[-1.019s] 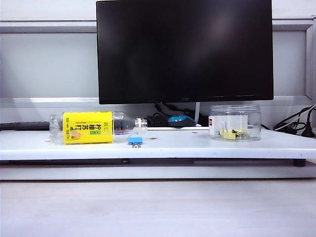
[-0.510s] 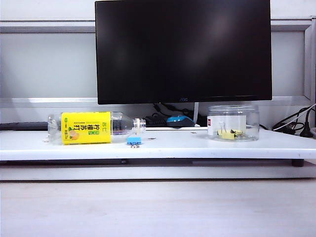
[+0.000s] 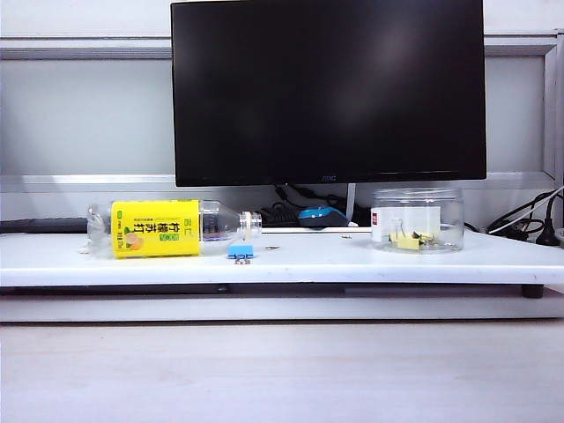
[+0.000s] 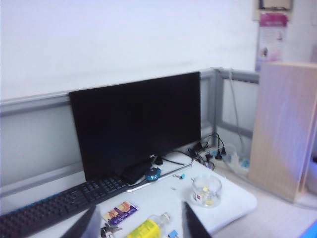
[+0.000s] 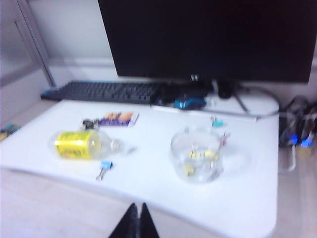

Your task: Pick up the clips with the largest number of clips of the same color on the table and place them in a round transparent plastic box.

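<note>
The left claw point(image 4: 138, 223) hangs high above the worktop's front, its two dark fingertips set well apart with nothing between them — wide and empty. The right claw point(image 5: 134, 221) sits back off the front edge of the worktop point(image 5: 148, 173) with its two tips pressed together into a point, so it reads as closed on nothing. Neither claw appears in the exterior view. Out from them, the round transparent plastic box point(image 3: 418, 219) stands upright toward the right end of the worktop, around the middle of its depth, and the clips point(image 3: 408, 239) — yellow, with thin wire handles — lie on its floor; the right wrist view shows them as yellow patches point(image 5: 197, 157) inside the clear wall. A blue clip point(image 3: 241, 252) rests just in front of the mouth of the bottle with the yellow label point(image 3: 157, 228), which lies on its side toward the left end. Behind these are a dark monitor point(image 3: 328, 88), a keyboard point(image 5: 104, 90) and a blue mouse point(image 3: 322, 213). Judged from this, no yellow clip is left loose on the worktop, so the placing looks done and the step in hand is pulling clear. To do that well, both arms should lift away from the worktop rather than sweep across it, keeping off the box so it is not tipped and off the blue clip, which belongs where it lies.
</note>
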Motion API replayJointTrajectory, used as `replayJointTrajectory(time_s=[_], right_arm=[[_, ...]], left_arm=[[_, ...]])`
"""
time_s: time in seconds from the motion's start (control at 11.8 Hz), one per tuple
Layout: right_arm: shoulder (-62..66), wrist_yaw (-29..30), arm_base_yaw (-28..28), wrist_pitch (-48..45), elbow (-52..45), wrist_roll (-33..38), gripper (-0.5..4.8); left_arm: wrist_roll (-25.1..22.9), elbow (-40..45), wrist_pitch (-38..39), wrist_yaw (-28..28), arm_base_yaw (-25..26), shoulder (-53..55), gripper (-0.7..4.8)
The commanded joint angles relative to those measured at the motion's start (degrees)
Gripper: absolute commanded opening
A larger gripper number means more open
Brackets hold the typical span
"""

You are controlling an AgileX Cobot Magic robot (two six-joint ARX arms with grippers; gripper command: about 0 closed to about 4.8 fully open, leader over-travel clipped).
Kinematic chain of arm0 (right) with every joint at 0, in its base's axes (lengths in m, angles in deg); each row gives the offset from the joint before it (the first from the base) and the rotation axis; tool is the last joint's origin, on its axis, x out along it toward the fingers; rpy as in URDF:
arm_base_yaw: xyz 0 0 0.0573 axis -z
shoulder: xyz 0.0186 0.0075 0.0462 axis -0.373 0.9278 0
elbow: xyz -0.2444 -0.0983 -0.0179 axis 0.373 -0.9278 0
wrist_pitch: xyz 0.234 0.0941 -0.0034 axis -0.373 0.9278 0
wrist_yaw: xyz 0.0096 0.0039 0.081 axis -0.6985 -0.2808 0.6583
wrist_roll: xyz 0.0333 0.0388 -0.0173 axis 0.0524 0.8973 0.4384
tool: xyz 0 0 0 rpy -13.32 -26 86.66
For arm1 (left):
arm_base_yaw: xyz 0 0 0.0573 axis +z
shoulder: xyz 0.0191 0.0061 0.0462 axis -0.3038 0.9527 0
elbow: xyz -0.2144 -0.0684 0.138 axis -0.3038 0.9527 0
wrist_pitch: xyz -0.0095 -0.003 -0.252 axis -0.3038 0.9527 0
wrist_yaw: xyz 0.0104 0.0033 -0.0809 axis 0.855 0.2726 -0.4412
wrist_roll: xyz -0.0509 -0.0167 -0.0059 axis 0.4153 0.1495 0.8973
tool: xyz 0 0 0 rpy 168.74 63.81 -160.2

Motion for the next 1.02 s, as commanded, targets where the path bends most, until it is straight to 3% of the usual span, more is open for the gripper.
replayJointTrajectory(time_s=[0.08,0.25,0.42,0.68,0.85,0.93,1.02], right_arm=[[0.0,3.72,0.0,0.24,-1.73,1.84,0.13],[0.0,6.47,0.02,0.31,-3.96,3.13,0.13],[0.0,6.47,0.0,1.16,-5.2,3.1,0.13],[0.0,6.49,0.02,1.16,-5.55,3.1,0.13],[0.0,6.29,0.02,1.25,-6.4,3.08,0.13],[0.0,6.25,0.02,1.11,-7.54,3.08,0.13],[0.04,5.84,0.02,-1.7,-10.69,3.78,0.13]], left_arm=[[1.46,12.96,-0.48,2.67,0.02,-8.26,2.19],[4.28,31.71,-7.67,2.01,0.0,-15.58,2.14],[4.11,52.22,-21.03,-0.61,0.0,-19.02,2.06],[4.31,64.7,-31.21,-1.51,0.0,-18.95,2.06],[4.57,77.33,-42.07,-1.36,0.0,-18.91,2.06],[4.48,82.84,-46.64,0.0,0.0,-18.91,2.06],[4.5,88.3,-50.05,5.68,0.0,-18.91,2.06]])
